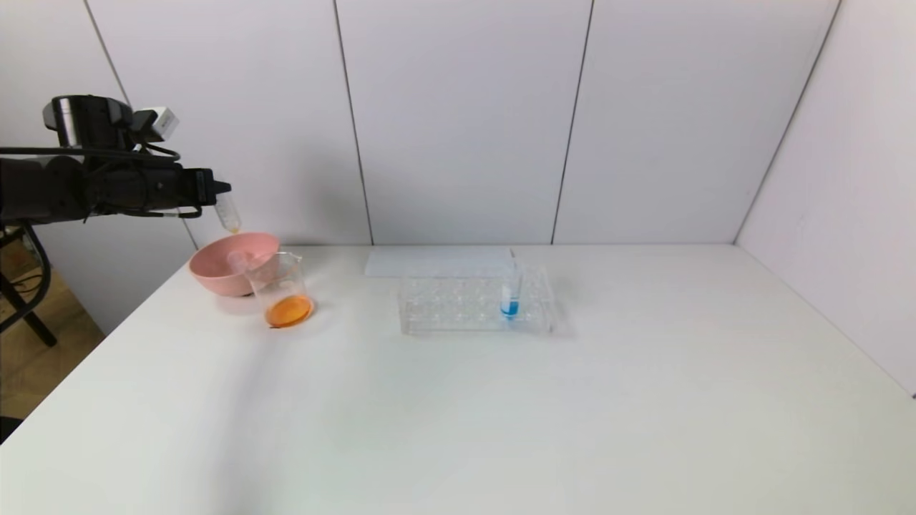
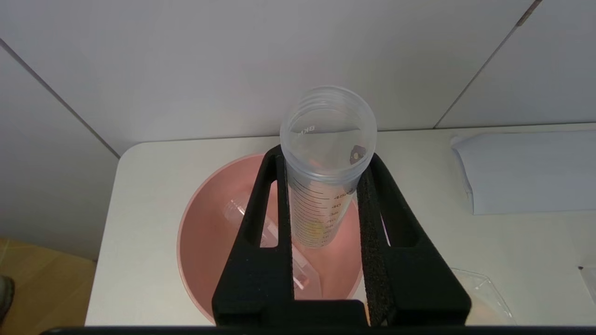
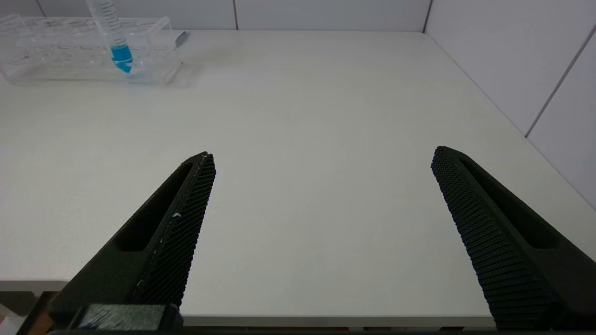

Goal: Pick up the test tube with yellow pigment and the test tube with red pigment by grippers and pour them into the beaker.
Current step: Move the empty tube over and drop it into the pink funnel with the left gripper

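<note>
Orange liquid filled the bottom of the beaker (image 1: 281, 292), a clear glass vessel standing on the white table (image 1: 458, 400) just in front of the pink bowl (image 1: 227, 263) and touching or nearly touching it. Above the bowl, the left gripper (image 1: 215, 192) reached in from the robot's left side, its two black fingers (image 2: 260, 223) clenched around the test tube with yellow pigment (image 2: 326, 163). The tube hung with its open mouth upward toward the wrist camera and its tip pointing down over the bowl; only a faint yellow trace showed near its lower end. A second clear tube (image 2: 265, 242) lay on its side inside the bowl; its colour could not be made out.

Farther to the robot's right stood a clear multi-hole rack (image 1: 474, 304), with a tube of blue liquid (image 1: 509, 297) upright in one of its holes. A flat white sheet (image 1: 436, 262) lay behind the rack, against the wall.

The right gripper (image 3: 321, 186) hovered low near the table's front edge, well apart from the rack, its fingers spread wide and holding nothing.
</note>
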### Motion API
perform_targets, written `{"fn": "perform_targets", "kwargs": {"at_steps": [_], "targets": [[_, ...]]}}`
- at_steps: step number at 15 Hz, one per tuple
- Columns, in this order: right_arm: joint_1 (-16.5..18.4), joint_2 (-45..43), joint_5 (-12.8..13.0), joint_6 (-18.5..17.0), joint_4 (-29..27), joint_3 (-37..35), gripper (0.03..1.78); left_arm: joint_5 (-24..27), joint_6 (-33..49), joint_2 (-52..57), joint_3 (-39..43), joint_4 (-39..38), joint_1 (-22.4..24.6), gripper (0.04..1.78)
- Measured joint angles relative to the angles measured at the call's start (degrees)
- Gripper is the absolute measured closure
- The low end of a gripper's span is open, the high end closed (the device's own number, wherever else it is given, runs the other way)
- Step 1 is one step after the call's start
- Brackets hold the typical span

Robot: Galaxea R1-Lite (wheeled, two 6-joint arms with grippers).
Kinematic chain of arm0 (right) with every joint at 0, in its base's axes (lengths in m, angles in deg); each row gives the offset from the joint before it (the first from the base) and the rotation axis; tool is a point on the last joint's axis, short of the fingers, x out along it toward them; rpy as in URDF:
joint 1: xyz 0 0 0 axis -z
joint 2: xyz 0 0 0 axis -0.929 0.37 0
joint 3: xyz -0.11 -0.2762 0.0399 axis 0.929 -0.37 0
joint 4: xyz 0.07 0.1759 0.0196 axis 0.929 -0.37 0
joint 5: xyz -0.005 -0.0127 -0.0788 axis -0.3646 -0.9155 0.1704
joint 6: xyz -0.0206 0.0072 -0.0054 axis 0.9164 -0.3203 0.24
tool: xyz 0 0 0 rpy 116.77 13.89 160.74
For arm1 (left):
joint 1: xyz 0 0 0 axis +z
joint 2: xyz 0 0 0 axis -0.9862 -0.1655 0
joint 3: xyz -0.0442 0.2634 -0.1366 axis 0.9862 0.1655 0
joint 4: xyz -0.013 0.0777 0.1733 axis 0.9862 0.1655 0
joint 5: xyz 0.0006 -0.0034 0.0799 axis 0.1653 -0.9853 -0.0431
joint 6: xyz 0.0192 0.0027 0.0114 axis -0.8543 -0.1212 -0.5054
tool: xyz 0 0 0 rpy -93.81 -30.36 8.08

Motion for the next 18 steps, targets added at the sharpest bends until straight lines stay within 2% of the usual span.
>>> {"fn": "perform_targets", "kwargs": {"at_steps": [9,18], "targets": [[0.00,0.00,0.05,0.00,0.00,0.00,0.11,0.06,-0.05,-7.03,-0.17,-2.89,1.28,1.39],[0.00,0.00,0.05,0.00,0.00,0.00,0.11,0.09,0.02,-9.20,-0.78,-3.05,1.91,1.39]]}}
